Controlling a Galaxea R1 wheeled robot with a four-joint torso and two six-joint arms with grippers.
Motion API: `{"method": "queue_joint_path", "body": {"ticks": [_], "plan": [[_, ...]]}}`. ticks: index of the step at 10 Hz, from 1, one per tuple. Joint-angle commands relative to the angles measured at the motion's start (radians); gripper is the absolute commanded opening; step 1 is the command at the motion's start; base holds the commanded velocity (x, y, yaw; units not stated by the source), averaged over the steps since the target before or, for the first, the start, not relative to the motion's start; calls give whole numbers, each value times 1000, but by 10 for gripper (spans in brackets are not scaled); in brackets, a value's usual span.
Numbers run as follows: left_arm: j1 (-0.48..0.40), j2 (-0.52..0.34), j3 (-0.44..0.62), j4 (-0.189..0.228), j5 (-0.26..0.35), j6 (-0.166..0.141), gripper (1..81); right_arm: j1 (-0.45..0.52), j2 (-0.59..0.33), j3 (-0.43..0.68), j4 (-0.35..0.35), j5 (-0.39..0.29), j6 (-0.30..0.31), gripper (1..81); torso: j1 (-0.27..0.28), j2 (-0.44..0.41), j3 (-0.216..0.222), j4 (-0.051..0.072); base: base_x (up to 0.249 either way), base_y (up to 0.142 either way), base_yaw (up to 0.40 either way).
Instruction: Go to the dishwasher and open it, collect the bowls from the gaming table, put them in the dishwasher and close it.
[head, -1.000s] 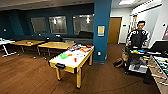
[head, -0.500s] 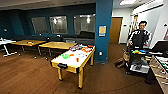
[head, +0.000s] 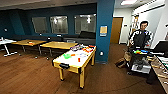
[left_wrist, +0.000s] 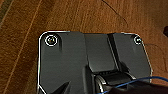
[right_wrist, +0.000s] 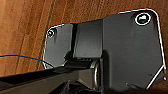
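The gaming table (head: 70, 68), with a glossy white top, yellow sides and a black slot at its near end, stands mid-room on the wooden floor. A translucent green bowl (head: 66, 56) sits on the top toward the near end. More small bright plastic pieces, red and orange (head: 87, 49), lie further along the top, too blurred to tell whether they are bowls. The dishwasher is out of view. Both wrist views look down at brown wooden floor (left_wrist: 75, 17) behind the robot's dark plate.
A blue pillar (head: 105, 30) rises just behind the table's far end. Two yellow-topped tables (head: 58, 45) and a white table (head: 5, 42) stand at the back left. A person (head: 140, 37) with a cart-like control rig (head: 140, 62) is at the right.
The whole head picture has shifted slightly, so the camera has moved a little. The things on the gaming table lie as before.
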Motion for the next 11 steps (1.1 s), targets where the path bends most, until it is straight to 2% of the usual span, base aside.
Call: {"method": "queue_joint_path", "body": {"ticks": [1,11], "plan": [[-54,-7,4,-3,45,2,811,49,-11,8,-13,-45,-2,811,0,0,0,0,0,73,0],[-54,-7,4,-3,45,2,811,49,-9,7,-13,-45,-2,811,-1,0,0,0,87,72,0]]}}
